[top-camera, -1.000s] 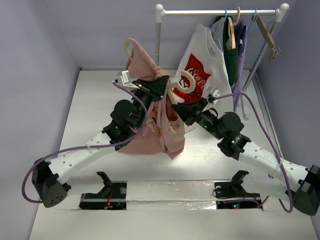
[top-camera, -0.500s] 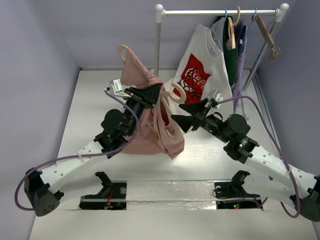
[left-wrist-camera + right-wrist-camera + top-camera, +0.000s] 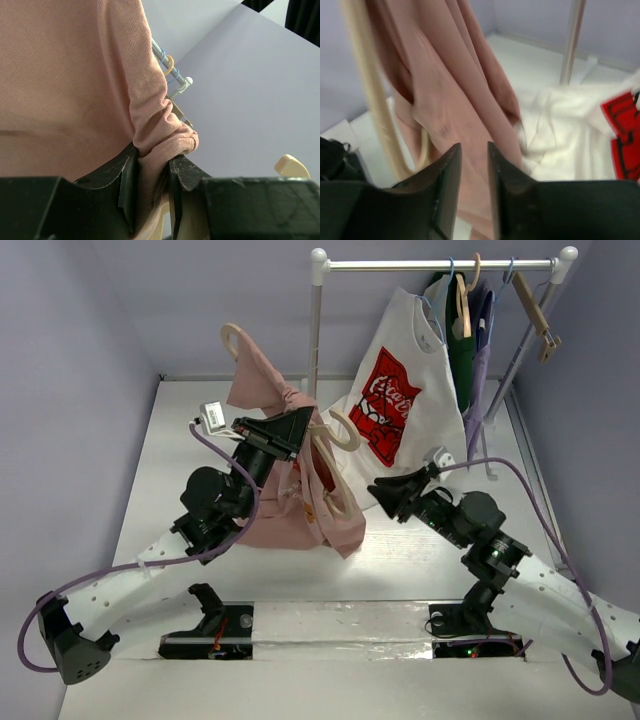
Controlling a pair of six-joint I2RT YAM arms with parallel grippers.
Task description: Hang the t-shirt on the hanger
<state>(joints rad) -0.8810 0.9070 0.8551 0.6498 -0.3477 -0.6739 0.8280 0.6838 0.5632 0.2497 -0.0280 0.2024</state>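
Note:
The dusty-pink t-shirt point(image 3: 285, 510) hangs bunched in the air over the table, draped on the cream hanger point(image 3: 342, 435), whose one arm tip pokes up at the back left. My left gripper point(image 3: 300, 422) is shut on a fold of the pink cloth point(image 3: 160, 130), with the cream hanger point(image 3: 289, 166) just behind its jaws point(image 3: 152, 167). To the right of the shirt my right gripper point(image 3: 380, 493) stands apart from it. Its jaws point(image 3: 474, 150) show a narrow gap with nothing between them. Beyond them are the t-shirt point(image 3: 445, 110) and the hanger's arm point(image 3: 365, 85).
A clothes rack point(image 3: 440, 264) stands at the back right, its left post point(image 3: 316, 320) close behind the held shirt. On it hang a white t-shirt with a red logo point(image 3: 395, 400), dark garments point(image 3: 465, 350) and a brown wooden hanger point(image 3: 535, 305).
My right gripper let go at the hanger, opened wide, then drew back to the right with its jaws narrowing. The left arm carried the shirt and hanger up and to the left.

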